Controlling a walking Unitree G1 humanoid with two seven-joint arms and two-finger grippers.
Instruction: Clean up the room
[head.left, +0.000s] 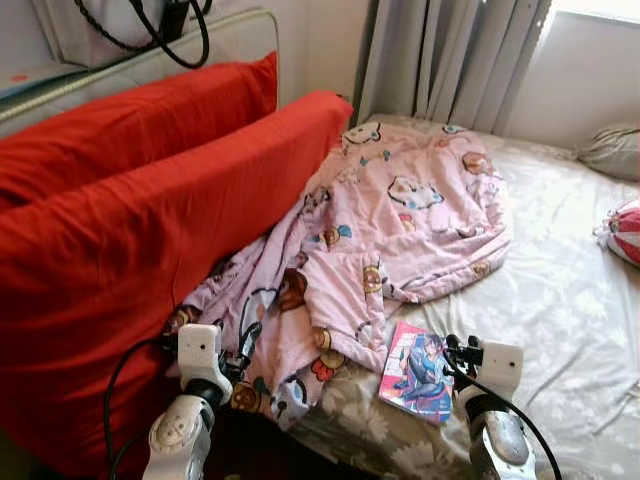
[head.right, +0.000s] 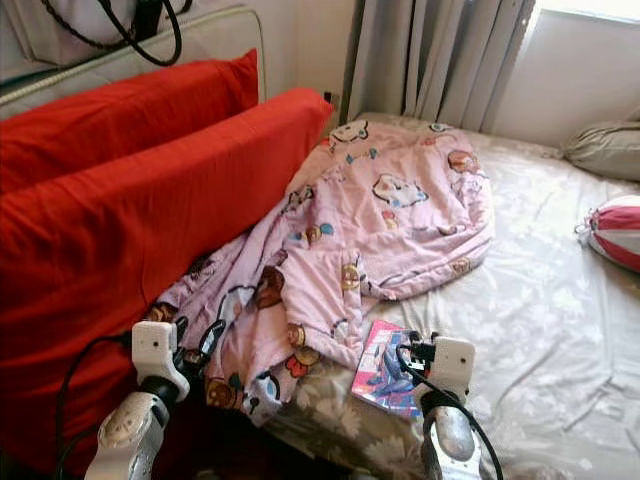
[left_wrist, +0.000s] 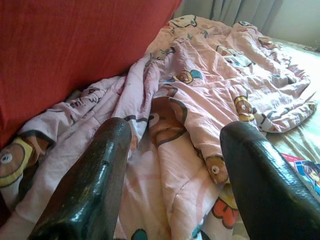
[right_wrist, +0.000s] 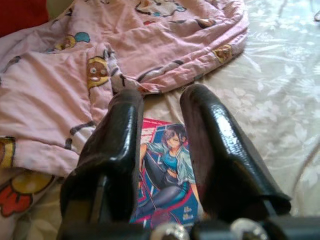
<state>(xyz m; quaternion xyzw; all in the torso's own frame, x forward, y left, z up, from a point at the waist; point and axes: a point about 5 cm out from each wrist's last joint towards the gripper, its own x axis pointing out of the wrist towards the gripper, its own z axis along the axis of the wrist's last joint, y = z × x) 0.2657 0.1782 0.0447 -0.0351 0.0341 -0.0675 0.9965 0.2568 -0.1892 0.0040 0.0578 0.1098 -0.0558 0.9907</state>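
Observation:
A crumpled pink cartoon-print blanket (head.left: 400, 220) lies across the bed, one end bunched against two big red pillows (head.left: 130, 230). A comic book (head.left: 415, 372) with a drawn figure on its cover lies flat on the floral sheet (head.left: 570, 300), just beside the blanket's near edge. My left gripper (left_wrist: 175, 135) is open, low over the blanket's bunched end next to the pillows (left_wrist: 75, 45). My right gripper (right_wrist: 162, 97) is open a little above the comic book (right_wrist: 167, 175), with nothing between its fingers.
The red pillows lean on a padded headboard (head.left: 200, 50) with a black cable looped over it. Grey curtains (head.left: 440, 60) hang at the far side. A grey cushion (head.left: 612, 150) and a red-and-white striped bundle (head.left: 625, 232) lie at the bed's right edge.

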